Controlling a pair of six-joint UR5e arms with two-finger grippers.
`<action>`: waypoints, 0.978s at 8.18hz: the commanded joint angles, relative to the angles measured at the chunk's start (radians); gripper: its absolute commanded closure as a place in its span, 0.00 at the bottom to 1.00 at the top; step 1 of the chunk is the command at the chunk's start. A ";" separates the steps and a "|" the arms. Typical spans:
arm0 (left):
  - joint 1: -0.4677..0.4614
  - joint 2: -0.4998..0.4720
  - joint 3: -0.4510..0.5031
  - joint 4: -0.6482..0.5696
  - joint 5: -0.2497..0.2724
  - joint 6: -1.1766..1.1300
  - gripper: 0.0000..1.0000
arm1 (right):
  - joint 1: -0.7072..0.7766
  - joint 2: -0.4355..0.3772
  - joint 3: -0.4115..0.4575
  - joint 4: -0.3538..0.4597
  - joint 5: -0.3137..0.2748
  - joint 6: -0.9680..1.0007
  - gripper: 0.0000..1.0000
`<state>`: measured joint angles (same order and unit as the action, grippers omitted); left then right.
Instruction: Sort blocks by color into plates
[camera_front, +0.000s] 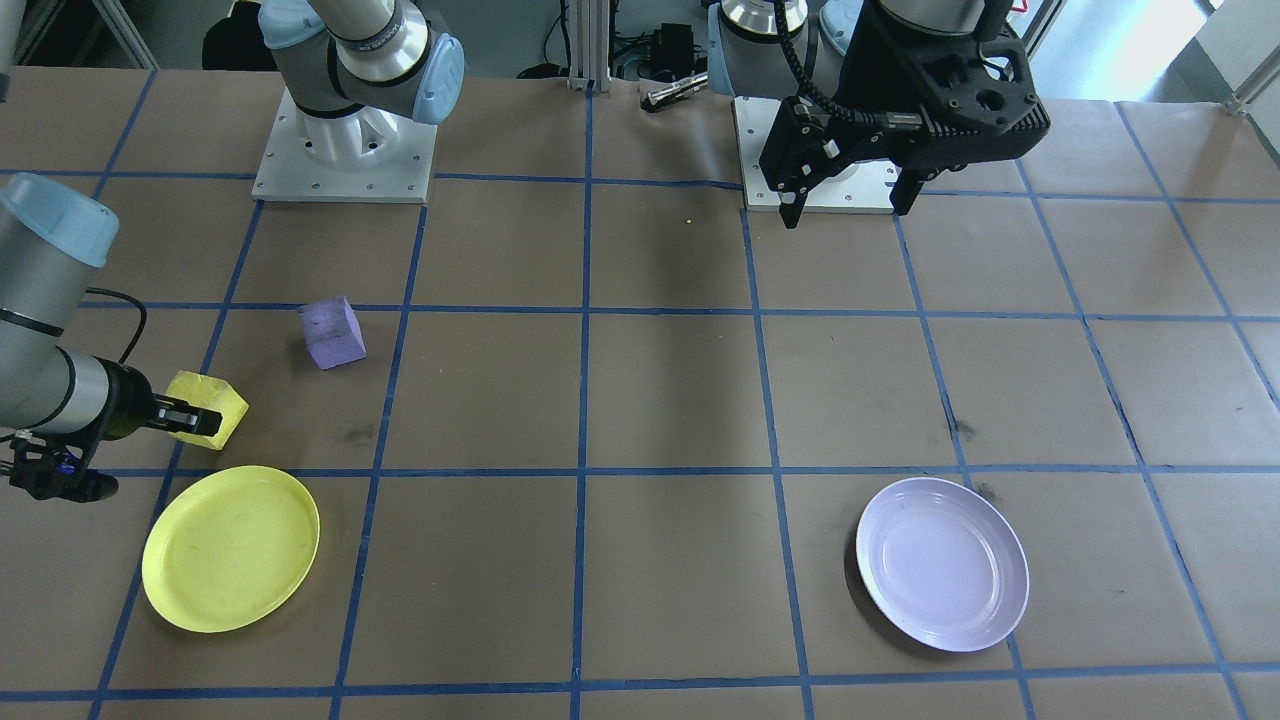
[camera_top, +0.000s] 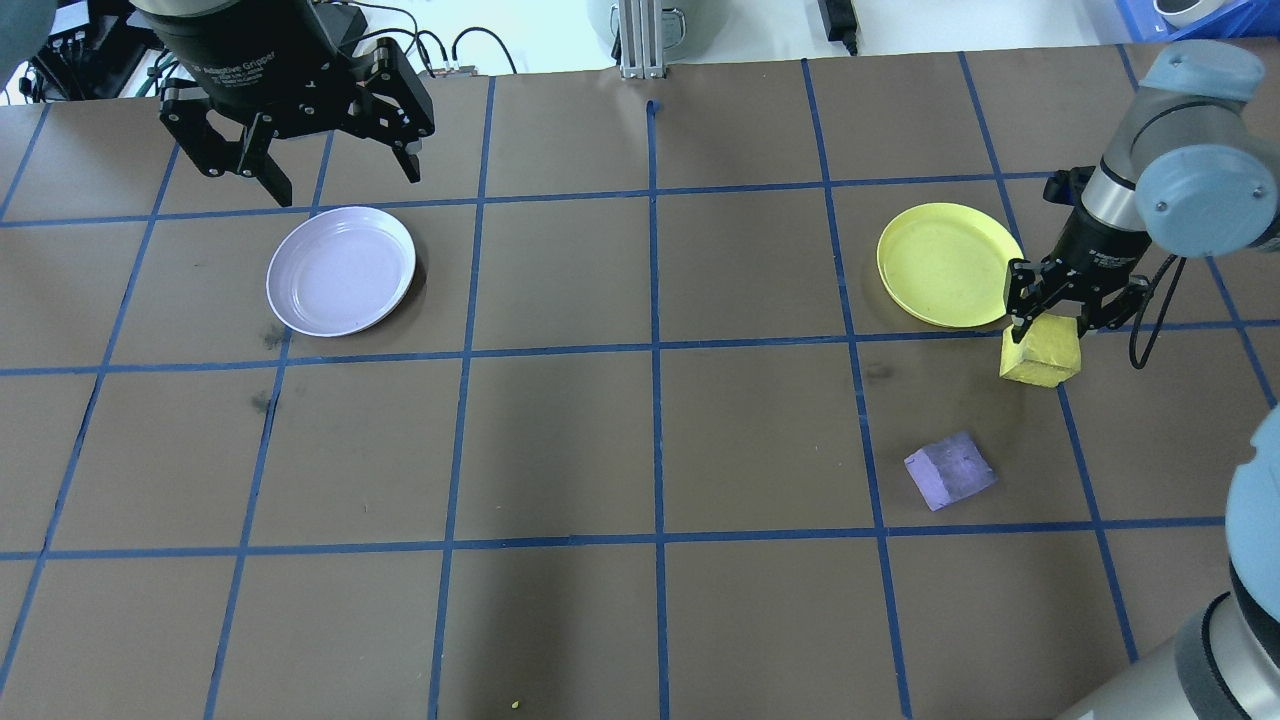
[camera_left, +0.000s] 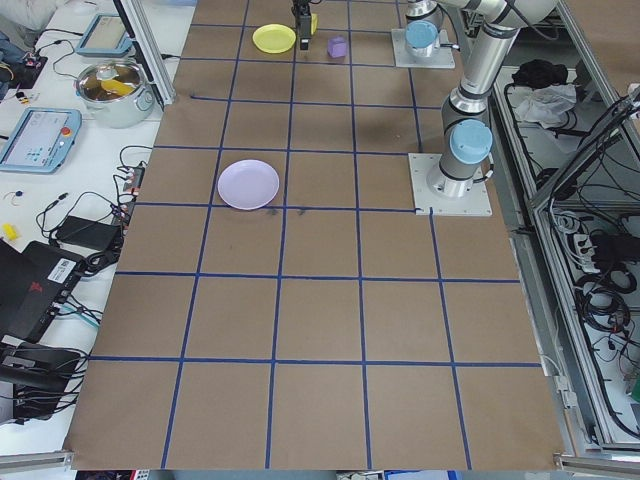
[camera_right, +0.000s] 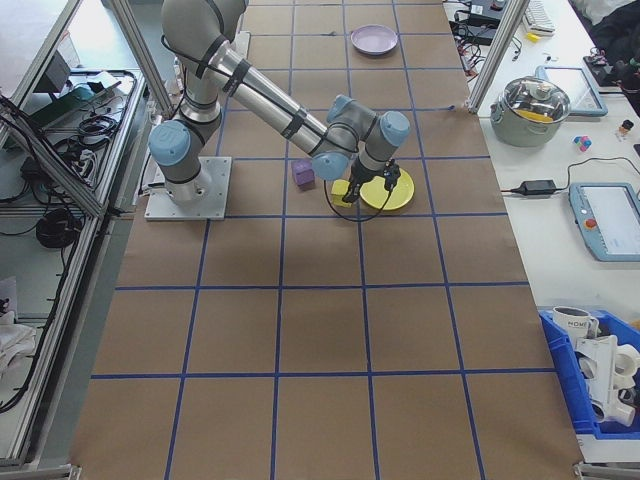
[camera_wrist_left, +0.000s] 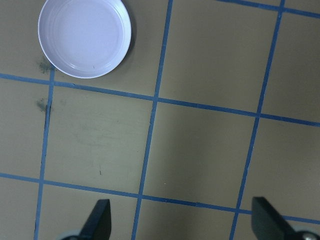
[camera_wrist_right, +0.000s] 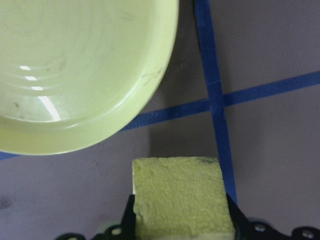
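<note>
My right gripper (camera_top: 1048, 322) is shut on the yellow block (camera_top: 1040, 354), which sits just beside the near edge of the yellow plate (camera_top: 948, 263). The right wrist view has that block (camera_wrist_right: 177, 197) clamped between the fingers, with the yellow plate (camera_wrist_right: 75, 65) empty ahead. The purple block (camera_top: 950, 470) lies loose on the table, a little nearer the robot. At the far left, my left gripper (camera_top: 345, 180) hangs open and empty above the table, behind the empty lavender plate (camera_top: 341, 270). The left wrist view shows the lavender plate (camera_wrist_left: 85, 37) from high up.
Brown paper with a blue tape grid (camera_top: 655, 350) covers the table. The two arm bases (camera_front: 345, 150) stand at the robot's edge. A side bench carries a pot (camera_right: 540, 105) and tablets. The right arm's wrist (camera_top: 1195, 190) hangs beside the yellow plate.
</note>
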<state>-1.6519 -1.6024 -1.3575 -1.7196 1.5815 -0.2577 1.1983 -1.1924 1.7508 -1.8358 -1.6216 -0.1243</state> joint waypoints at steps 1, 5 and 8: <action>0.000 -0.001 0.000 0.000 0.000 0.000 0.00 | 0.024 -0.044 -0.097 0.076 0.006 -0.017 1.00; 0.000 0.001 0.000 0.000 0.000 0.000 0.00 | 0.130 0.078 -0.272 -0.034 0.009 -0.044 1.00; 0.000 0.001 0.000 0.000 -0.002 0.000 0.00 | 0.136 0.198 -0.300 -0.125 0.086 -0.038 1.00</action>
<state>-1.6521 -1.6024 -1.3576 -1.7186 1.5808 -0.2577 1.3295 -1.0575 1.4663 -1.9150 -1.5747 -0.1708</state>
